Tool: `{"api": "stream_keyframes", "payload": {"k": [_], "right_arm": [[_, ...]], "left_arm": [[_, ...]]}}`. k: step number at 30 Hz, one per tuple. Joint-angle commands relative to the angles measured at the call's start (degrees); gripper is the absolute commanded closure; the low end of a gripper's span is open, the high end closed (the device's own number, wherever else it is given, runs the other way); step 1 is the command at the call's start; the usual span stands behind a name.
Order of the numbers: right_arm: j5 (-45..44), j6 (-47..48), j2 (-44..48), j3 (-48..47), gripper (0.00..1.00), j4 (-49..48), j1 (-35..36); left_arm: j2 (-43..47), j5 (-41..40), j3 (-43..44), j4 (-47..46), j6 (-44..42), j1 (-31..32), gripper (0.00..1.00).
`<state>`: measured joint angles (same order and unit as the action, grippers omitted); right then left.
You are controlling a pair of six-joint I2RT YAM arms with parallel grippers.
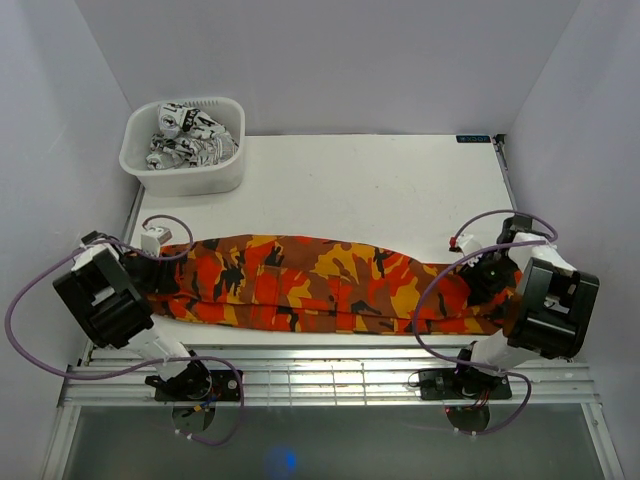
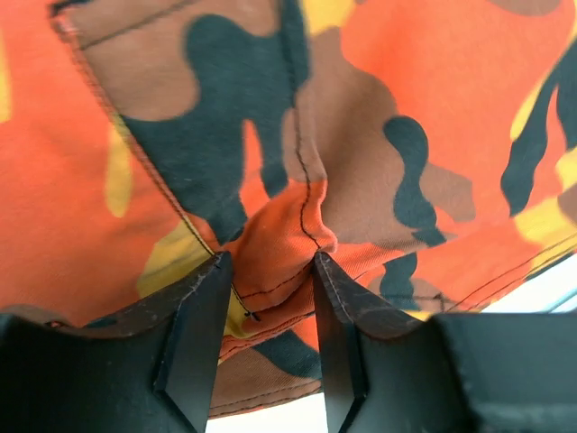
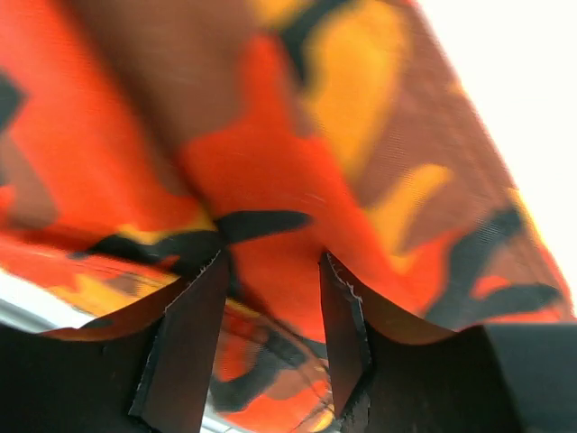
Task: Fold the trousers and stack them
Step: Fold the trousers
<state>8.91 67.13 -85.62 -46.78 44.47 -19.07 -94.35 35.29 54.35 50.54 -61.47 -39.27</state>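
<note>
While we are looking down from the top camera, we are seeing the trousers (image 1: 320, 285) lying flat across the lower middle of the frame, a long band of orange, red, brown and black camouflage on the white table (image 1: 380, 180). The left gripper (image 1: 163, 268) is sitting at their left end and the right gripper (image 1: 487, 280) at their right end.

Through the left wrist camera, we are watching the left gripper (image 2: 270, 271) sitting part open around a raised, stitched ridge of the trousers (image 2: 406, 81) at bottom centre.

Through the right wrist camera, we are finding the trousers (image 3: 270, 162) blurred and filling the frame; cloth is sitting between the fingers (image 3: 185, 352) of the right gripper (image 3: 272, 271), yet we cannot tell whether they are clamping it.
</note>
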Motion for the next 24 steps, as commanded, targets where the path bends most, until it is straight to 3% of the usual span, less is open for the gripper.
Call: {"api": "stream_keyframes", "payload": {"k": [1, 6, 9, 12, 18, 24], "right_arm": [[-2.1, -9.1, -5.2, -7.5, 0.49, -10.8, 2.5], [0.3, -14.2, -7.4, -18.0, 0.47, -8.8, 5.0], [2.2, -16.2, -5.2, -23.8, 0.37, -3.7, 4.0], [3.1, -18.2, -1.6, -24.9, 0.38, -1.7, 0.8], [4.2, -24.0, 3.0, -17.2, 0.53, 6.0, -7.0], [2.1, -31.0, 4.5, -7.1, 0.45, 0.9, -11.4]], "left_arm": [[-6.2, -9.0, 3.9, -11.1, 10.6, -0.3, 0.48], [-10.1, -9.9, 10.8, -11.9, 15.2, -0.3, 0.48], [-7.5, -8.4, 10.4, -11.4, 12.5, -0.3, 0.46], [-3.7, -7.8, 7.8, -11.6, 9.2, -0.1, 0.45], [2.1, -5.6, 2.2, -11.8, 6.8, -0.2, 0.43], [5.8, -4.4, -2.0, -12.4, 5.5, -0.2, 0.41]]}}
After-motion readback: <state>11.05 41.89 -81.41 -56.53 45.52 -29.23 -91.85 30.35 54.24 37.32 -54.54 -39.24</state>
